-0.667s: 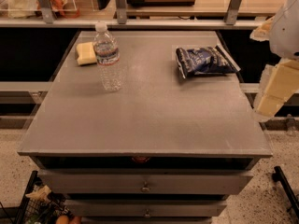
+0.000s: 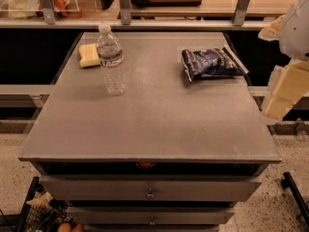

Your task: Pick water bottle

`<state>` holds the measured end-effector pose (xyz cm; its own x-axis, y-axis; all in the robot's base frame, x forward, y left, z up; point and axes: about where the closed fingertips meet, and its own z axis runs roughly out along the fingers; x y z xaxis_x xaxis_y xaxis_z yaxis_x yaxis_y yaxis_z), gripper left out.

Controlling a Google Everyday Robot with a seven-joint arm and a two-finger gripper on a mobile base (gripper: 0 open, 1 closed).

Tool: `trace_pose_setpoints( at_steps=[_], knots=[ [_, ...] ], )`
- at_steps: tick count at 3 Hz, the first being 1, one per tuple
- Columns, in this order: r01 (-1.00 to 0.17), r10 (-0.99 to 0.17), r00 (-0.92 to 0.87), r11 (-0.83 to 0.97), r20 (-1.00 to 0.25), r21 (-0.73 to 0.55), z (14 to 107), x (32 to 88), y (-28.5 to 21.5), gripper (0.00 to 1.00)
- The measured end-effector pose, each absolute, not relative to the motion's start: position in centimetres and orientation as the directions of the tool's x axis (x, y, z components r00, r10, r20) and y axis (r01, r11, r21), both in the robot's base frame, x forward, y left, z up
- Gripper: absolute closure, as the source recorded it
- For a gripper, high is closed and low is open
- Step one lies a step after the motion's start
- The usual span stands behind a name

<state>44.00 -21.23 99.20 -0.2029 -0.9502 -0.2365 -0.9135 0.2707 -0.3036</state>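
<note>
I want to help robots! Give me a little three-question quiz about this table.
1. True or false: the bottle stands upright on the table.
2. What lies right next to the bottle? A) a sponge B) a cup C) a spoon
3. Fill in: the tool hangs beside the table, nearer the ____ than the bottle.

Key: 1 true; 2 A; 3 bag.
</note>
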Motion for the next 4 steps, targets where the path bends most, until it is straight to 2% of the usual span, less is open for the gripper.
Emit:
trace_pose_setpoints(
  at_steps=[1, 2, 3, 4],
  knots=[
    [-0.911, -0.940, -0.181, 0.271, -0.291, -0.310, 98.7, 46.3, -20.5, 0.00],
    [-0.917, -0.892, -0.152, 0.288, -0.425, -0.276, 96.6, 50.8, -18.1, 0.00],
    [-0.917, -0.892, -0.152, 0.288, -0.425, -0.276, 96.6, 50.8, -18.1, 0.00],
    [-0.902, -0.854, -0.162, 0.332, -0.494, -0.277, 96.6, 51.7, -17.6, 0.00]
  ],
)
